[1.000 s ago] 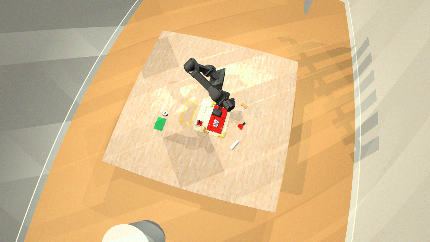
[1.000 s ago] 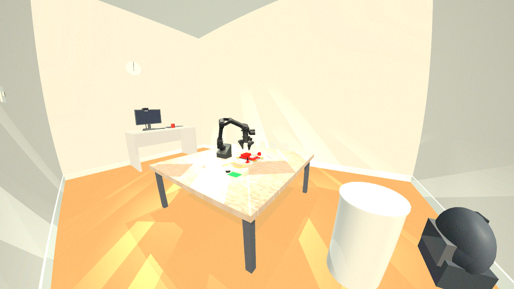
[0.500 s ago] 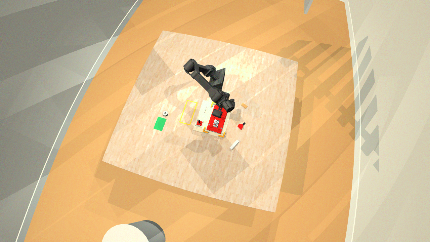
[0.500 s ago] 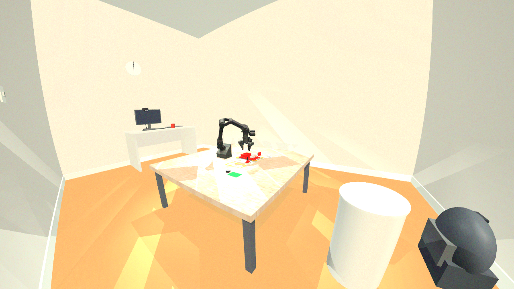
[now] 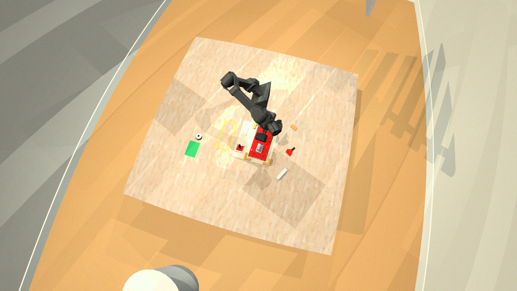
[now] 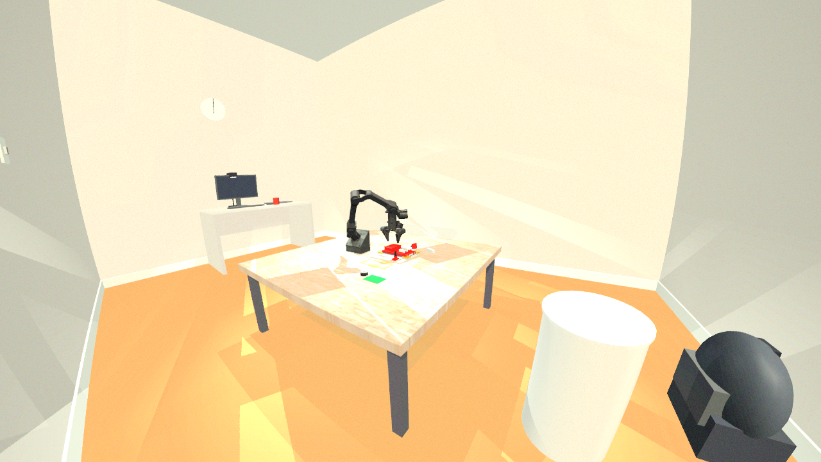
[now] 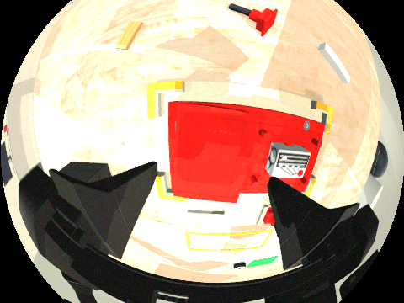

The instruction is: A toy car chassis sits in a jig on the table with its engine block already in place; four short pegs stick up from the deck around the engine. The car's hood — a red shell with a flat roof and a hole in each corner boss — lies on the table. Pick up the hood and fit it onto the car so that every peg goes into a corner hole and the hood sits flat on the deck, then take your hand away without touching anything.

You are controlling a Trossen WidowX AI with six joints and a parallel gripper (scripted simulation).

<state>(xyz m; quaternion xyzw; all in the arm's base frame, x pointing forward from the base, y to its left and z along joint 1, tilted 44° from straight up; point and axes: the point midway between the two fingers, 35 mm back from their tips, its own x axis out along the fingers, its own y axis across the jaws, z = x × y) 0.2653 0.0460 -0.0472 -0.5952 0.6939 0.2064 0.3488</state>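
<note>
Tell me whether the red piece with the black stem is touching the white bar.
Apart. The top view shows bare tabletop between the red piece and the white bar.

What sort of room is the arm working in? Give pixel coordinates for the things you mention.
Probably an office or small lab: there's a desk (image 6: 261,210) with a monitor (image 6: 235,187), a clock (image 6: 213,109) on the wall, and the arm's own wooden worktable (image 5: 202,202) (image 6: 367,321).
</note>
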